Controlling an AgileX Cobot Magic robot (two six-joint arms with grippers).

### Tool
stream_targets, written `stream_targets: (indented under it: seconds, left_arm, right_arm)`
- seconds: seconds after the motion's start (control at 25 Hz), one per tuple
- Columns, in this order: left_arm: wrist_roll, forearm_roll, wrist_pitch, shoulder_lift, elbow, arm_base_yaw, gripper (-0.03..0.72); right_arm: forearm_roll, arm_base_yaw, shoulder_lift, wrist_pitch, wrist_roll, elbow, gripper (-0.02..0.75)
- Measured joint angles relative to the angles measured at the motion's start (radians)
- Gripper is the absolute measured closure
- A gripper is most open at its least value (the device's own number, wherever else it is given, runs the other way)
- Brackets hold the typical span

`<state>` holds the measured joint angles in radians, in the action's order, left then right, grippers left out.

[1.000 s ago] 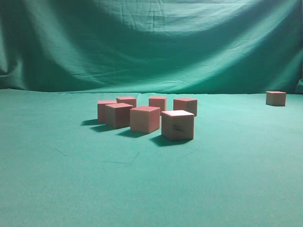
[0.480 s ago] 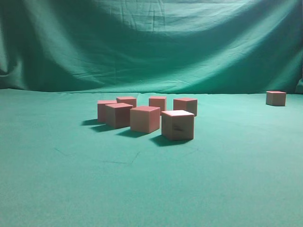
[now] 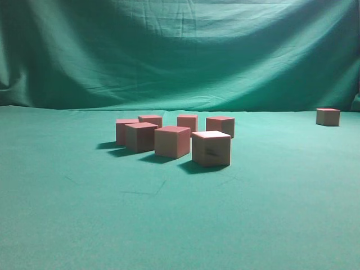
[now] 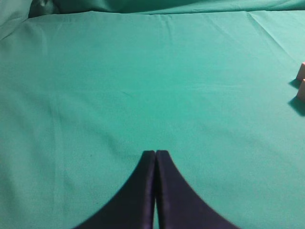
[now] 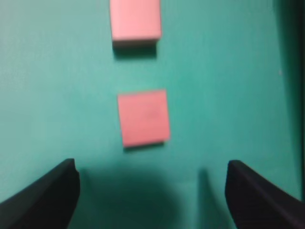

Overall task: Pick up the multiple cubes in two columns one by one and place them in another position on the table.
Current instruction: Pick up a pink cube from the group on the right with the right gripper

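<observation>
1. From the side camera you see eight blocks on the green table (image 3: 73, 225): seven grouped around the middle and one alone far off to the right (image 3: 327, 116), near the hanging backdrop (image 3: 180, 50).
2. In the group, the nearest block (image 3: 211, 148) stands at the front right, with a dark mark on its facing side; another (image 3: 172, 141) sits just to its left and a little further back.
3. Neither arm shows in that side view.
4. Your left gripper (image 4: 155, 153) has its two black fingers pressed together, nothing between them, over bare cloth. Two blocks just peek in at the right edge (image 4: 301, 81) of its camera.
5. Your right gripper (image 5: 151, 167) is spread wide and empty, looking straight down on two pink block tops in a line: one (image 5: 143, 117) just ahead of the fingers, one (image 5: 135, 20) further on. The view is blurred.
</observation>
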<state>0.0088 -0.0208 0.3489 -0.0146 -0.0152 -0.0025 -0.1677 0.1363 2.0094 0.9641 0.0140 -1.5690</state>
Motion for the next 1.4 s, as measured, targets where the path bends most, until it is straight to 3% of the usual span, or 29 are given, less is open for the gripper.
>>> stream_targets:
  seconds: [0.32, 0.76, 0.92, 1.04, 1.4]
  left_arm:
    - [0.0, 0.0, 0.0, 0.0, 0.0, 0.0, 0.688]
    - [0.0, 0.0, 0.0, 0.0, 0.0, 0.0, 0.688]
    - [0.0, 0.0, 0.0, 0.0, 0.0, 0.0, 0.688]
    - [0.0, 0.0, 0.0, 0.0, 0.0, 0.0, 0.688]
    - [0.0, 0.0, 0.0, 0.0, 0.0, 0.0, 0.688]
  right_arm:
    - [0.034, 0.0, 0.172, 0.011, 0.0, -0.196, 0.164]
    - [0.062, 0.0, 0.227, 0.021, 0.018, -0.214, 0.164]
    - [0.065, 0.0, 0.227, 0.021, 0.021, -0.214, 0.304]
    - [0.066, 0.0, 0.227, 0.033, 0.021, -0.214, 0.451]
    - [0.148, 0.002, 0.202, 0.096, 0.021, -0.214, 0.454]
